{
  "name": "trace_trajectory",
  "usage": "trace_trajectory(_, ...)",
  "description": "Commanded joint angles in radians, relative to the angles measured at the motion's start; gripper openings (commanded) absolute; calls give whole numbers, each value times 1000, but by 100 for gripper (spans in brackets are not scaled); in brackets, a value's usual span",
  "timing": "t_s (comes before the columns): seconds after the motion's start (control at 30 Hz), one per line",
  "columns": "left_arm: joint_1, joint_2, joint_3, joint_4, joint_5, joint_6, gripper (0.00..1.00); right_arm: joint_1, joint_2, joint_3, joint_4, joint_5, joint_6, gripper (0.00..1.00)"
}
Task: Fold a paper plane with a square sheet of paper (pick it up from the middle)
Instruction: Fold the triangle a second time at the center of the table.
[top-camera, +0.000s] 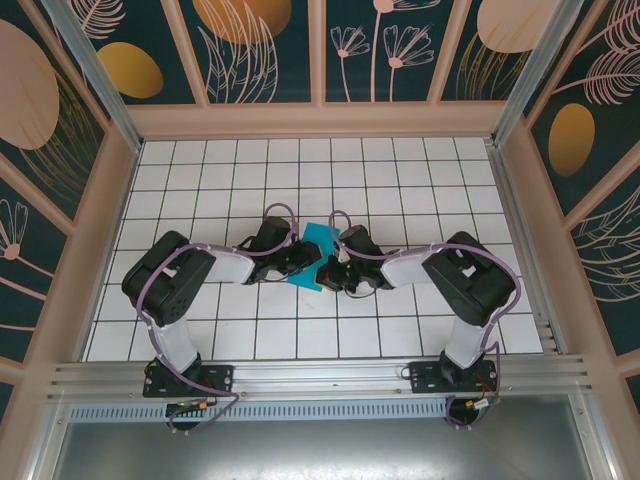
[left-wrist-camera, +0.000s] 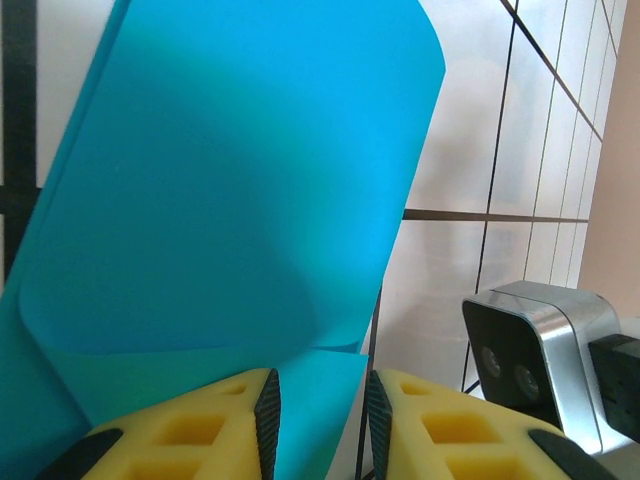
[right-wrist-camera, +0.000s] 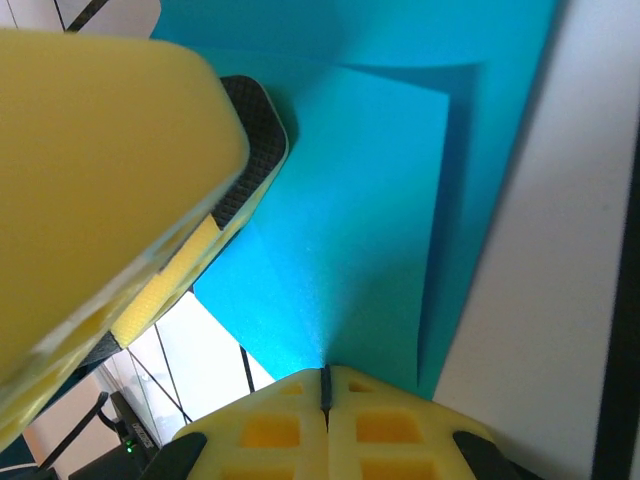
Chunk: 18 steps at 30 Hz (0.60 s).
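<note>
Early fold step, no dart shape yet. The sheet of paper (top-camera: 320, 243) sits at the middle of the tabletop (top-camera: 400, 180), well clear of all four edges, with both arms meeting over it. It's partly raised and curled, and one flap is bent over the layer beneath. Right gripper (right-wrist-camera: 325, 378): pads pressed together, and the paper runs right into the seam, so I read that as a pinch on the sheet. Left gripper (left-wrist-camera: 320, 390): pads part-way spread with paper in the gap. That gap looks wider than the paper, so it's loose rather than clamped, as far as I can judge. The next move calls for lining the flap's edge up with the layer below, then pressing the bend flat on the tabletop while the right pinch keeps the sheet from sliding. Hard to make out: from above, the arms cover the sheet's middle and sides, so part of its outline is hidden. Up close it runs off frame, so I can't tell which edge is held or whether any crease is sharp.
</note>
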Motion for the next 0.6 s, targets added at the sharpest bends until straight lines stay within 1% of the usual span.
trace_trajectory(0.0, 44, 34, 24, -65, -96, 58, 32, 3, 52, -42, -202, 97, -25, 0)
trace_trajectory(0.13, 60, 31, 35, -88, -105, 77, 32, 3, 54, -37, -209, 103, -30, 0)
trace_trajectory(0.33, 77, 37, 33, -67, -84, 106, 33, 1, 54, -36, -213, 104, -34, 0)
trace_trajectory(0.57, 99, 38, 33, -67, -93, 144, 34, 1, 51, -36, -216, 100, -35, 0)
